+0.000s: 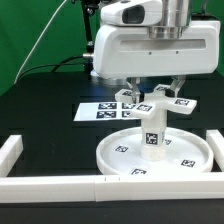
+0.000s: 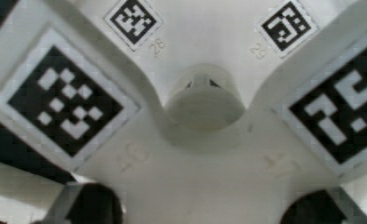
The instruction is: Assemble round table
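The round disc [image 1: 153, 152] is lying flat on the black table [image 1: 45, 105], rim up, hemmed by a white rail [image 1: 110, 184] along its near edge and a shorter rail [image 1: 9, 152] on the exterior view's right; open table is spreading far and left. The marker board [image 1: 100, 109] is lying just beyond the disc. The leg [image 1: 152, 135] is standing upright at the disc's middle, its long axis vertical, with the cross-shaped foot [image 1: 153, 108] [image 2: 189, 95] sitting on top, arms spreading level. The tool [image 1: 152, 98] is hanging directly over it, fingers flanking the foot; I cannot tell whether they are gripping it.
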